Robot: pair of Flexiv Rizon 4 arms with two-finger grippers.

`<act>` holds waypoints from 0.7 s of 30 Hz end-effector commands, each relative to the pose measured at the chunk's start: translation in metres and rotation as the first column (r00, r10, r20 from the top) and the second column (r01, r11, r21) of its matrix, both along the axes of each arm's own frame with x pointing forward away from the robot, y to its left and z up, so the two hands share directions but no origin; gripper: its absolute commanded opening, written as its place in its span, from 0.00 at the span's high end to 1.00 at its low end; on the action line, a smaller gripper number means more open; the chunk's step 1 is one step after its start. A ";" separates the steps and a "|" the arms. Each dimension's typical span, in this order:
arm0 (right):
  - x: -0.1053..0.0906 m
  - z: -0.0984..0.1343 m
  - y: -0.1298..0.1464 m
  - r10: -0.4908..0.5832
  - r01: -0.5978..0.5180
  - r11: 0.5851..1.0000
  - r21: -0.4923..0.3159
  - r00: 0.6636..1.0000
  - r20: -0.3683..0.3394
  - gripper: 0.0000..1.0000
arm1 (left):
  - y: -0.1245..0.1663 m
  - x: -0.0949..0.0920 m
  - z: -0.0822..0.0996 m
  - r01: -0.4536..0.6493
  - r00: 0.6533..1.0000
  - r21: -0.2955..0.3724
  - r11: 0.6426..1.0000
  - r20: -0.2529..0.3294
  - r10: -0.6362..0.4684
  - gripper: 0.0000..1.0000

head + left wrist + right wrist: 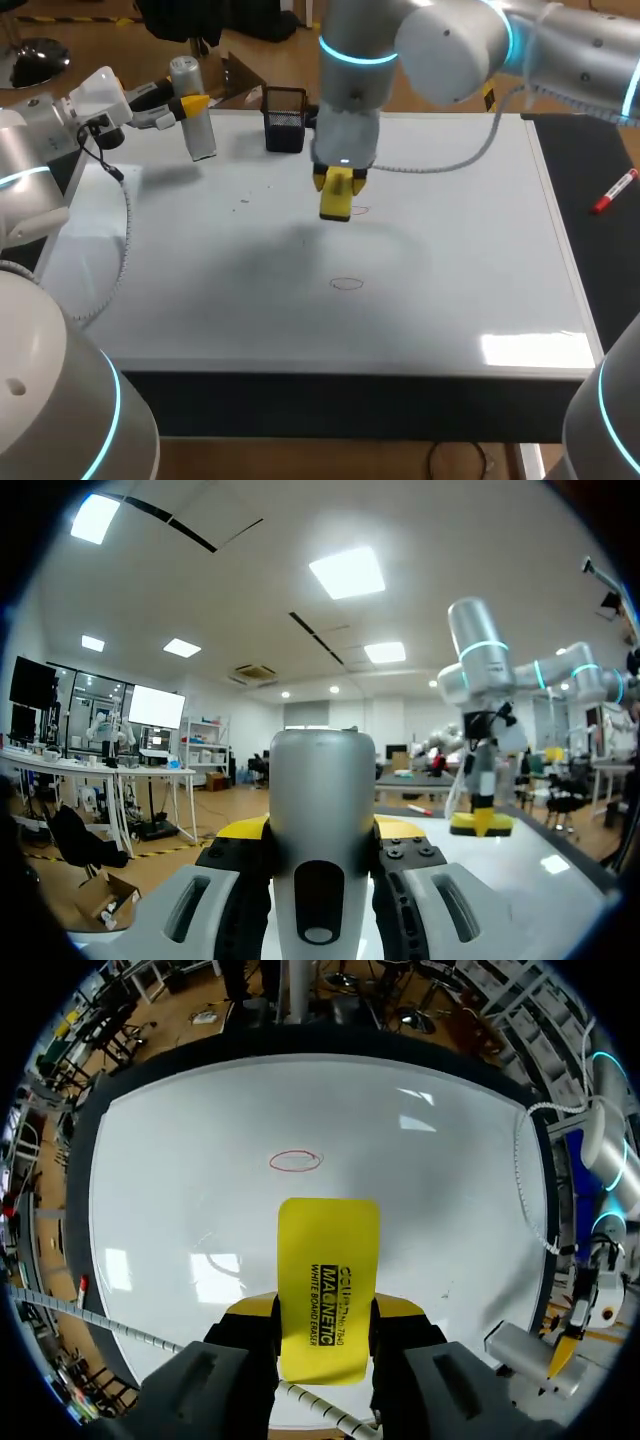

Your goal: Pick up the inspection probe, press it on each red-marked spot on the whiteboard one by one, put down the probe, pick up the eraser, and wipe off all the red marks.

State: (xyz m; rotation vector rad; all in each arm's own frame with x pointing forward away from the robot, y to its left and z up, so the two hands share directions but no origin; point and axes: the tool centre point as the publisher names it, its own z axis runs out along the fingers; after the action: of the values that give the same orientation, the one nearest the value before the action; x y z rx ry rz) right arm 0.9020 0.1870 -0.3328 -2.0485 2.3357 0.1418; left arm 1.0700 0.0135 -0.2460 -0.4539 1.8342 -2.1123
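**Inspector:** Right claw first. Condition?

**Recorder:** The right gripper [325, 1322] is clamped on the yellow eraser [328, 1260], one finger on each long side. The eraser's free end sticks out ahead of the fingertips. The right arm [440, 45] enters from the far right corner and bends at the wrist, so the gripper [340, 182] points straight down over the middle of the whiteboard [470, 260].

**Inspector:** Is the eraser on the board?

**Recorder:** No, it is held clear above it. It hangs low at the board's far middle. A faint red mark [359, 210] lies just beside its lower end. A red oval [347, 284] lies nearer the front edge, apart from the eraser; the wrist view shows this oval [296, 1161] ahead of it.

**Inspector:** Left claw?

**Recorder:** The left gripper [320, 848] grips the grey probe [322, 790] between both fingers, around its middle. The left arm [40, 130] reaches in from the left, gripper [190, 104] level, at the board's far left corner. The probe [203, 135] stands nearly upright, slightly tilted.

**Inspector:** Other items?

**Recorder:** A black holder [285, 128] stands at the far edge, behind the right gripper. A red marker [615, 192] lies on the black mat [585, 150], right of the board.
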 end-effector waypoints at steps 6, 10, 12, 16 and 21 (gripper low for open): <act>0.020 0.016 -0.085 -0.134 0.134 0.991 -0.015 0.991 0.031 1.00 | -0.001 0.000 0.001 -0.003 1.000 0.000 1.000 0.000 0.003 1.00; 0.033 0.011 -0.118 -0.210 0.211 0.977 -0.031 0.977 0.032 1.00 | -0.001 0.000 0.001 -0.003 1.000 0.000 1.000 0.000 0.003 1.00; 0.040 0.009 -0.136 -0.249 0.250 0.968 -0.033 0.968 0.023 1.00 | -0.001 0.000 0.001 -0.003 1.000 0.000 1.000 0.000 0.003 1.00; 0.049 0.003 -0.163 -0.305 0.305 0.951 -0.044 0.952 0.014 1.00 | -0.001 0.000 0.001 -0.003 1.000 0.000 1.000 0.000 0.003 1.00; 0.060 -0.004 -0.192 -0.356 0.356 0.933 -0.061 0.934 0.001 1.00 | -0.001 0.000 0.001 -0.003 1.000 0.000 1.000 0.000 0.003 1.00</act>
State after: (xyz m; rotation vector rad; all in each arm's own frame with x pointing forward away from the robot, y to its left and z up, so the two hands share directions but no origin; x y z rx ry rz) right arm 0.9588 0.0107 -0.3347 -1.6075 2.6941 0.0578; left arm 1.0700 0.0135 -0.2460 -0.4539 1.8342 -2.1123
